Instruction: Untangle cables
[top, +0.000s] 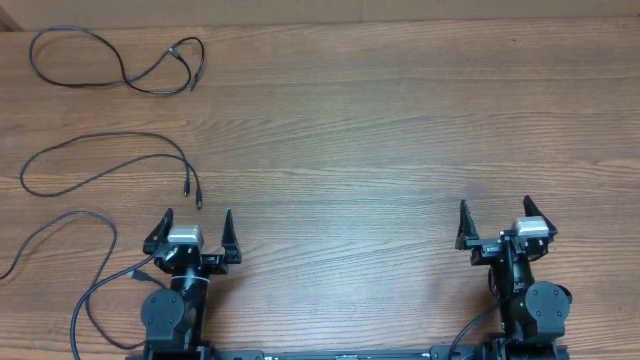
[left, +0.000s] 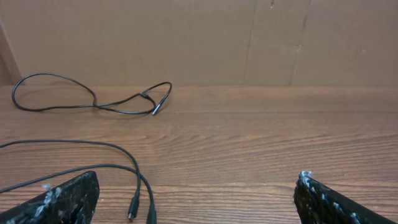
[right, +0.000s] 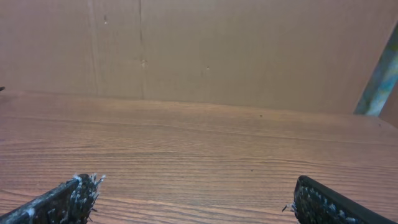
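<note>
While both arms sit at its near edge, table (top: 340, 130): bare wood grain.
Left fingers (top: 230, 232): spread apart, gripping nothing, near-left corner.
Right fingers (top: 464, 228): spread apart, gripping nothing, near-right corner.
Near cable (top: 80, 211): loose curve along the left edge, passing beside the left arm.
Middle cable (top: 188, 185): open loop, left side.
Far cable (top: 176, 49): loop at far-left corner.
Cables: lying apart from each other.

Your left gripper (top: 198, 214) and right gripper (top: 495, 203) were mostly matte black.
Each carried a silver-grey block (top: 184, 236) behind two pointed fingers (left: 68, 196), and you could see white flecks across them.
</note>
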